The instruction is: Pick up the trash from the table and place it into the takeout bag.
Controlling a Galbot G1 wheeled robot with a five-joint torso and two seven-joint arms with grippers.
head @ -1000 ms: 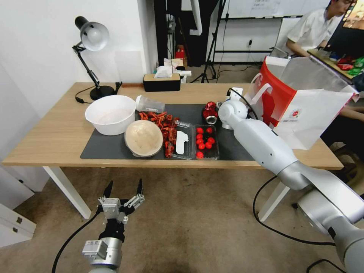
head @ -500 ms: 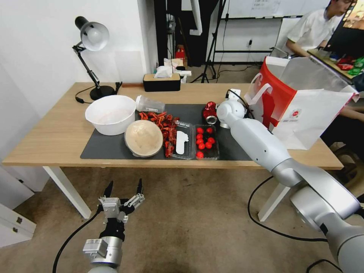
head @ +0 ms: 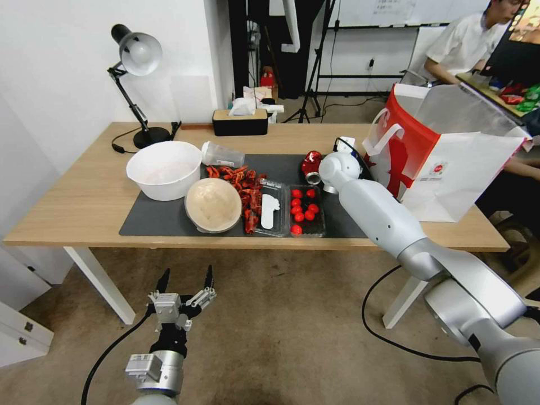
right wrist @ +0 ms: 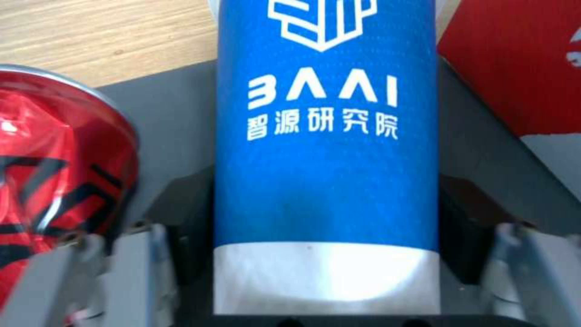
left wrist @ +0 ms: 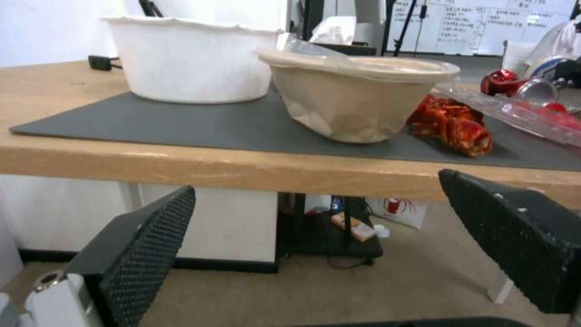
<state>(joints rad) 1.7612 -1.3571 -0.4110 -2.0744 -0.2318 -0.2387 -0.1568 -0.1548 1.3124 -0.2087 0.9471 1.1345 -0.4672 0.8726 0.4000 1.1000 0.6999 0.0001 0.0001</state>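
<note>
The right gripper [right wrist: 327, 236] had its dark fingers [right wrist: 181, 218] set on either side of the blue-and-white paper cup [right wrist: 326, 150]. The pads lay against the cup's sides, yet their tips were hidden behind it, so a firm grip could not be told. The cup's top was cut off in the right wrist view, and in the head view the arm's wrist covered it entirely. Just beside the cup lay the red drink can [head: 311, 165], crumpled, on the dark grey mat [head: 163, 216]; the takeout bag [head: 444, 163] stood close on the other side, at the bench's right end, its mouth open.

The left gripper [head: 185, 287] hung below the bench [head: 73, 202] edge over the carpet, its fingers [left wrist: 142, 245] spread wide and holding nothing.

On the mat sat the round beige dish [head: 213, 205], tilted against a big white bowl [head: 163, 169]. A clear plastic cup [head: 222, 154] lay on its side behind them. Red scraps [head: 244, 185] spread beside the dish next to a clear tray of tomatoes [head: 305, 210].
</note>
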